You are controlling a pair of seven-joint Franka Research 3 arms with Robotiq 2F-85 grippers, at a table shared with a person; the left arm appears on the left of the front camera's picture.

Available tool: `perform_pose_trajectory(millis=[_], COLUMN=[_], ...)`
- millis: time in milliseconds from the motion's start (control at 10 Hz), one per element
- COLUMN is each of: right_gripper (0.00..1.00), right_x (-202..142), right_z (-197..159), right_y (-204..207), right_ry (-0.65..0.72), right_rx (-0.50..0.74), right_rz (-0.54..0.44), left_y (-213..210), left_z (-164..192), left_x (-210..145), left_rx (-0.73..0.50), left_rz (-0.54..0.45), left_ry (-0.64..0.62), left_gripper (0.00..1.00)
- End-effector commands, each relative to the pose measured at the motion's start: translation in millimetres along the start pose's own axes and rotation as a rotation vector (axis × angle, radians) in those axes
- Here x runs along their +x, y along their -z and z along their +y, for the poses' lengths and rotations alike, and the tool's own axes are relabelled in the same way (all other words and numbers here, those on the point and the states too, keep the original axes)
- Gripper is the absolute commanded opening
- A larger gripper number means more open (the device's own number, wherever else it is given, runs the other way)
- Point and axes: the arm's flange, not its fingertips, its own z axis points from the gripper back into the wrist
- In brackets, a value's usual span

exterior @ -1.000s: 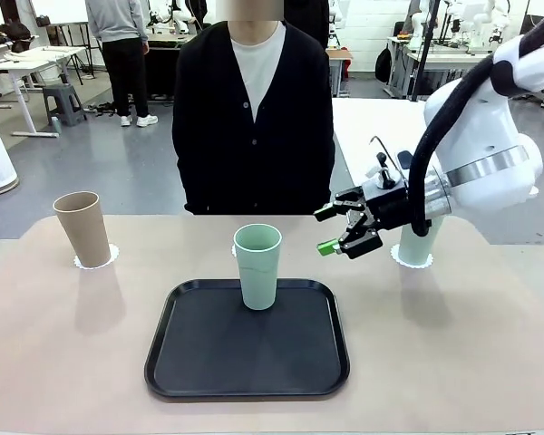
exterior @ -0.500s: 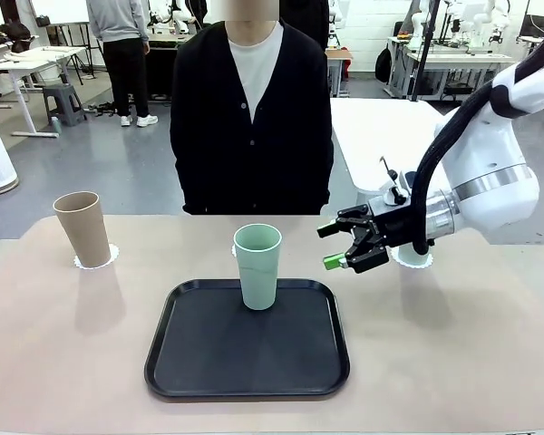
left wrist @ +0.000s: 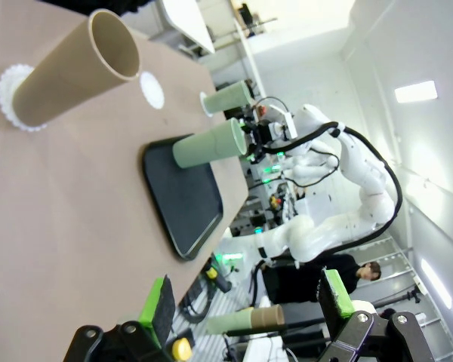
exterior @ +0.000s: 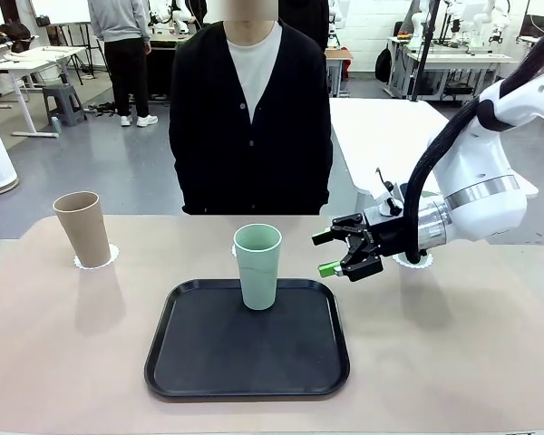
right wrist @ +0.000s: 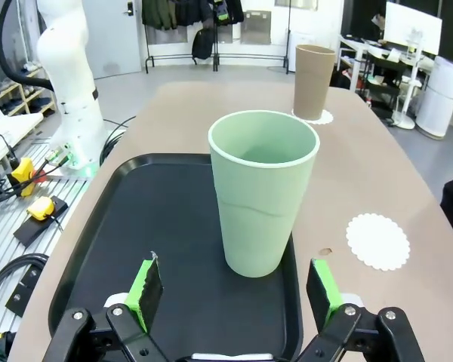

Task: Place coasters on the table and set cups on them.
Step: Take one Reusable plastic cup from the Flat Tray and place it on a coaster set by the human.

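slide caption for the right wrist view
Open right end effector faces a mint-green cup standing on the black tray.

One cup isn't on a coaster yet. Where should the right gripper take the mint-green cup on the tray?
Likely mid-wall of the mint-green cup, from the robot's right with the open right gripper: it stands upright on the black tray, tapered, handleless, nothing beside it.

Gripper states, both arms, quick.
Left gripper: open, holding nothing.
Right gripper: open, empty, aimed at the mint-green cup on the black tray.
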Motion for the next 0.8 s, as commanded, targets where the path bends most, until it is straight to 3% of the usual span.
perform_pose_trajectory(millis=[0, 700], right_gripper=[1.0, 1.0], right_x=[1.1, -1.9], right_z=[-3.4, -2.3], right_y=[4.3, 6.4], right_ry=[-0.025, -0.04], right_rx=[-0.016, -0.003], right_rz=[0.015, -0.027], left_y=[-1.3, -1.3], left_z=[-1.6, -1.6], left_x=[-0.1, -0.1], left_rx=[0.003, 0.003], left_rz=[-0.007, -0.007], left_ry=[0.005, 0.005], left_gripper=[1.0, 1.0])
